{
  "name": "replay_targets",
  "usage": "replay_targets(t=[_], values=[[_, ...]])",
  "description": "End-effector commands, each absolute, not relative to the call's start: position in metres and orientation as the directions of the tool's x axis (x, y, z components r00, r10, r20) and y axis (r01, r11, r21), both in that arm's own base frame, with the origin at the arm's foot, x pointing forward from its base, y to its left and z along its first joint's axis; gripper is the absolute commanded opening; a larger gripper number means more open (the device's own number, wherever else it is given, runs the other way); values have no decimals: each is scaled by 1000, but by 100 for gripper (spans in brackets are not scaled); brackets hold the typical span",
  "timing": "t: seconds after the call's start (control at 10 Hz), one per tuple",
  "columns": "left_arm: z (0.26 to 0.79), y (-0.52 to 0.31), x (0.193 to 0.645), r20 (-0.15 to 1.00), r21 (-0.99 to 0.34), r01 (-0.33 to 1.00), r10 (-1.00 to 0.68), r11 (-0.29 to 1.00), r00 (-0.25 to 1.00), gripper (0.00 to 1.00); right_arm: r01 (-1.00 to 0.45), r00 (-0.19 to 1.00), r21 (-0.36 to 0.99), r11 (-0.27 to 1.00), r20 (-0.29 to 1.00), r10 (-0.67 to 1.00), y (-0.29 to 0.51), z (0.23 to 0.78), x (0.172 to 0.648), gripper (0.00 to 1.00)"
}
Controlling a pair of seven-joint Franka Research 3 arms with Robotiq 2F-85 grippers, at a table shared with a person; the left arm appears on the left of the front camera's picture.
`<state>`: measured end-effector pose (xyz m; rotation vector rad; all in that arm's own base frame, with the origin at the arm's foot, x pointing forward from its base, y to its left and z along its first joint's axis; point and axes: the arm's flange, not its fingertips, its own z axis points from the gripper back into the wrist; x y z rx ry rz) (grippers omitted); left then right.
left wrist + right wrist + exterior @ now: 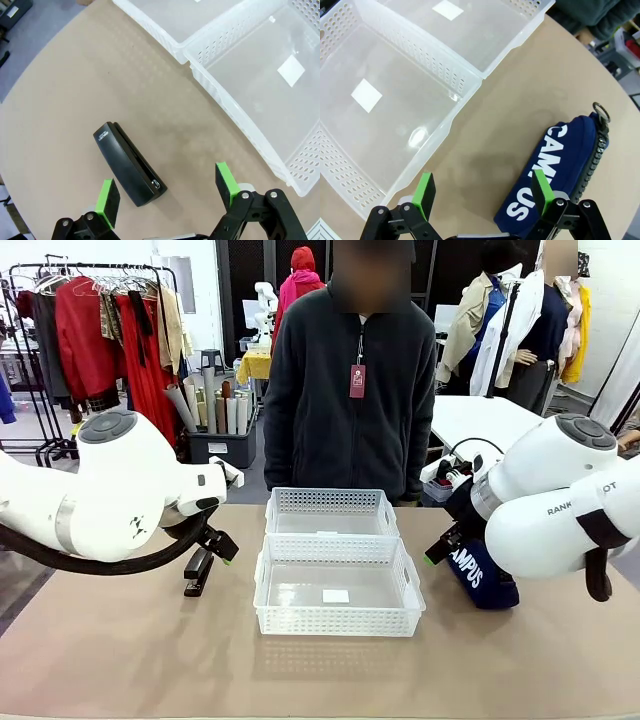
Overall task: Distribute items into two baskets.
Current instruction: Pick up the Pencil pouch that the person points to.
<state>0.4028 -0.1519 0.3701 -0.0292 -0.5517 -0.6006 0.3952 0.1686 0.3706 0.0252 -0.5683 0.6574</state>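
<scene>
Stapler (pixel 197 573) L, pouch (pixel 481 576) R of baskets (pixel 335 621)

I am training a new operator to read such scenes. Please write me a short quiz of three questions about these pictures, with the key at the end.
1. True or false: the near basket and the far basket are both empty.
2. The left tool hangs open over which thing? A) a black stapler B) a pair of scissors C) a roll of tape
3. In a few words: which tool hangs over the navy zip pouch, and are its jaws open or shut?

Key: 1. True. 2. A. 3. The right tool, open.
</scene>
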Motion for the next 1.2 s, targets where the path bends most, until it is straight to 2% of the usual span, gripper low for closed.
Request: replay_targets(t=[0.0, 0.7, 0.9, 1.1], values=[[370, -152, 403, 501, 131, 544, -528, 829, 685, 100, -584, 646, -153, 797, 507, 571, 169, 371, 395, 100], [370, -152, 403, 501, 131, 544, -529, 829, 685, 100, -584, 646, -153, 797, 507, 571, 169, 371, 395, 100], [369, -159, 397, 477, 84, 558, -525, 825, 704, 100, -566, 678, -88, 820, 515, 524, 170, 381, 397, 100], [365, -168, 389, 512, 30, 586, -516, 810, 687, 100, -553, 714, -8, 833, 512, 479, 175, 400, 399, 100]])
